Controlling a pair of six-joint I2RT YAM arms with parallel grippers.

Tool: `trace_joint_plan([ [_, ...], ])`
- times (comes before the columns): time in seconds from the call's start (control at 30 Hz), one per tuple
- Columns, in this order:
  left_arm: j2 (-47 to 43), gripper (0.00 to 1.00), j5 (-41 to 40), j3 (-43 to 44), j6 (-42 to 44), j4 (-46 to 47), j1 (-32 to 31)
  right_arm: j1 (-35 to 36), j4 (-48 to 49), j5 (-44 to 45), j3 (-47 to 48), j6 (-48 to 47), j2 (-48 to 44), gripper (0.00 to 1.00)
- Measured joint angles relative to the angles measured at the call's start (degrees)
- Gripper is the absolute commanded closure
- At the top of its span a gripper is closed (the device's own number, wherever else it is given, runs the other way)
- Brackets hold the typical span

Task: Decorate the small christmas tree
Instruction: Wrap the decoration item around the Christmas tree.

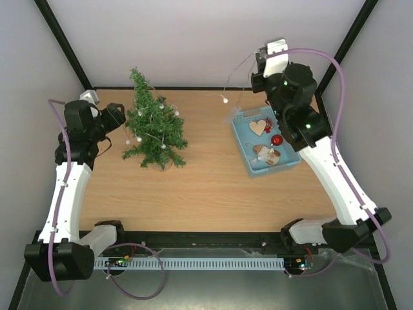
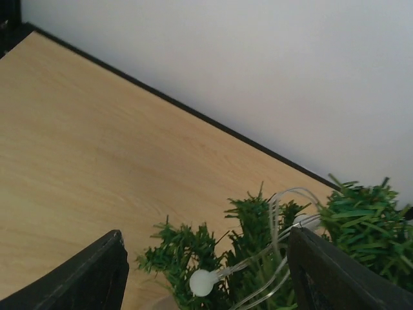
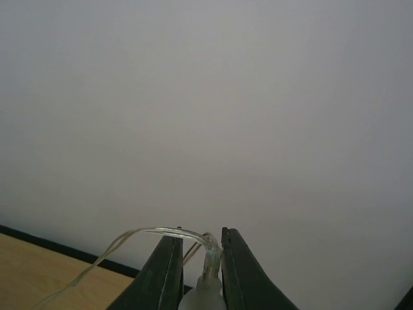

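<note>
Right gripper point(image 3: 200, 236) pinches a light string point(image 3: 151, 229), unclear from above.

small christmas tree point(image 2: 361, 223): we lose its base below the left-wrist frame | blue tray point(image 1: 243, 141): its smaller trinkets we cannot name

On the table point(image 1: 206, 200) we see the small christmas tree point(image 1: 155, 132) at the left with a light string point(image 2: 201, 282) lying on its branches, and at the right a tray point(image 1: 242, 147) in which a wooden heart point(image 1: 258, 127) and a ball ornament point(image 1: 277, 139) lie.
</note>
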Motion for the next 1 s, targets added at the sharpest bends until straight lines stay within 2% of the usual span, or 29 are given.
trace_joint_plan([
  [0.17, -1.3, 0.3, -3.0, -0.5, -0.6, -1.9, -1.8, 0.0, -4.3, -5.0, -2.5, 2.7, -6.2, 0.95],
  [0.37, -3.1, 0.28, -6.5, 3.8, 2.2, -5.6, -6.5, 0.0, -8.6, -14.7, -9.0, 6.3, -13.3, 0.96],
  [0.63, -6.8, 0.26, -12.0, 4.7, 6.2, -7.7, -10.3, 0.0, -11.7, -35.0, -17.4, 10.6, -18.9, 0.95],
  [0.83, -7.7, 0.26, -7.6, 4.7, 5.8, -8.3, -10.7, 0.0, -12.0, -51.7, -24.2, 14.3, -21.0, 0.95],
  [1.0, -8.5, 0.26, -4.8, 4.7, 5.8, -8.3, -10.8, 0.6, -8.5, -60.7, -29.7, 20.6, -22.6, 0.95],
])
